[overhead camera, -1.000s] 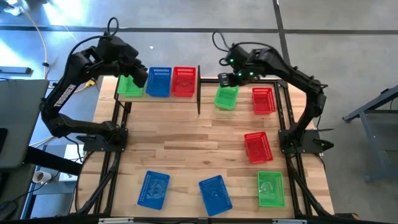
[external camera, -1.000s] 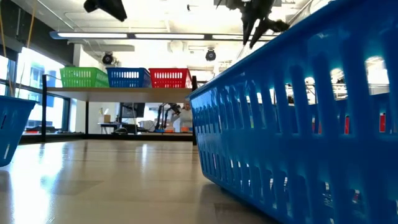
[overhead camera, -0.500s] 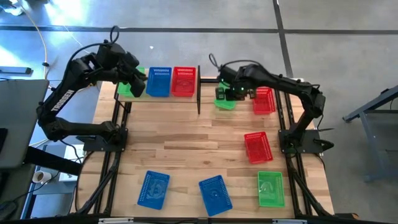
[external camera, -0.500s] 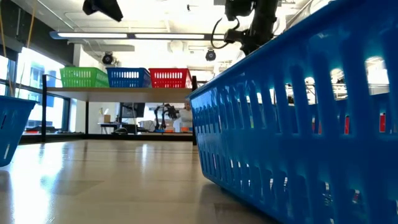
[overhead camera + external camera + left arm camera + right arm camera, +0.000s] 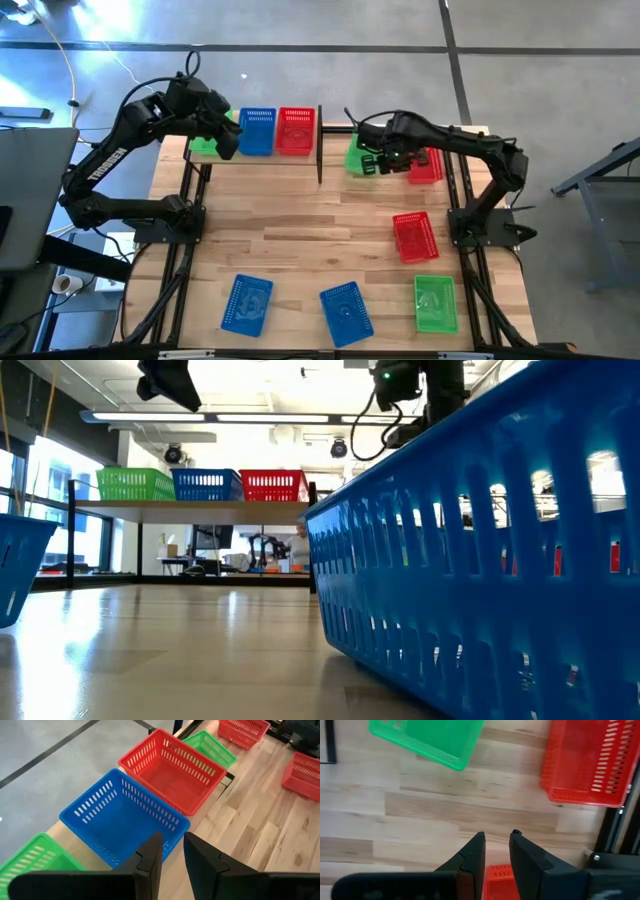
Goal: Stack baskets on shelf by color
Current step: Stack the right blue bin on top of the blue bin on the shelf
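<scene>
On the shelf [image 5: 262, 156], a green basket [image 5: 205, 143], a blue basket [image 5: 257, 131] and a red basket [image 5: 296, 130] are sitting in a row. The left gripper [image 5: 172, 851] is hovering over the blue one, jaws slightly parted and empty. The right gripper [image 5: 496, 851] is hanging beside the shelf near a loose green basket [image 5: 359, 157], jaws parted, grasping nothing.

R fingers [image 5: 479, 851] apart, empty, over table [image 5: 420, 820]; green basket [image 5: 427, 737], red basket [image 5: 587, 760] ahead.

Two black jointed arms, white lettering, trailing black cables.
</scene>
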Controlling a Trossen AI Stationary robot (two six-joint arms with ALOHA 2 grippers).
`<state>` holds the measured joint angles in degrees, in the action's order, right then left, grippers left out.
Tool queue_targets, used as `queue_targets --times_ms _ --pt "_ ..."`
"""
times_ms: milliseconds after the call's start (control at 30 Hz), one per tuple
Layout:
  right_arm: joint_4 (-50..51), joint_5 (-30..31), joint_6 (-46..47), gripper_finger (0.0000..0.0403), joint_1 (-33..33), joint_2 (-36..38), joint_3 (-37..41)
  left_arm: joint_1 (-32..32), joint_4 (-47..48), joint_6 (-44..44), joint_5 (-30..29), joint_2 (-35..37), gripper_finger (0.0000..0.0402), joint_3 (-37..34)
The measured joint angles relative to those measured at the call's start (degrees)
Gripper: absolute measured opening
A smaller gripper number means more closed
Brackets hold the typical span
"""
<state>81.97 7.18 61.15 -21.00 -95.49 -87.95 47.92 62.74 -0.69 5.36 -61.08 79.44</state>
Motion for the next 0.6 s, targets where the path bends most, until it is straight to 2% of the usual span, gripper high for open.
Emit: queue_targets --times_ms 133,233,367,600 --pt "-0.55 0.02 1.86 0.0075 -0.29 4.01 3.66 0.00 -0.09 0.44 -0.05 0.02 0.0071 0.00" --pt "-4.04 -3.06 4.04 0.0075 1.46 7.59 6.11 -0.02 -0.09 0.46 -0.06 0.02 0.0071 0.00" --pt "-10.34 -5.27 8.16 0.0075 7.00 10.78 7.65 -0.02 -0.09 0.46 -0.06 0.00 0.0071 0.00" --pt "-16.47 -9.06 11.01 0.0075 19.13 11.42 7.68 -0.01 -0.04 1.43 -0.22 0.00 0.0071 0.00"
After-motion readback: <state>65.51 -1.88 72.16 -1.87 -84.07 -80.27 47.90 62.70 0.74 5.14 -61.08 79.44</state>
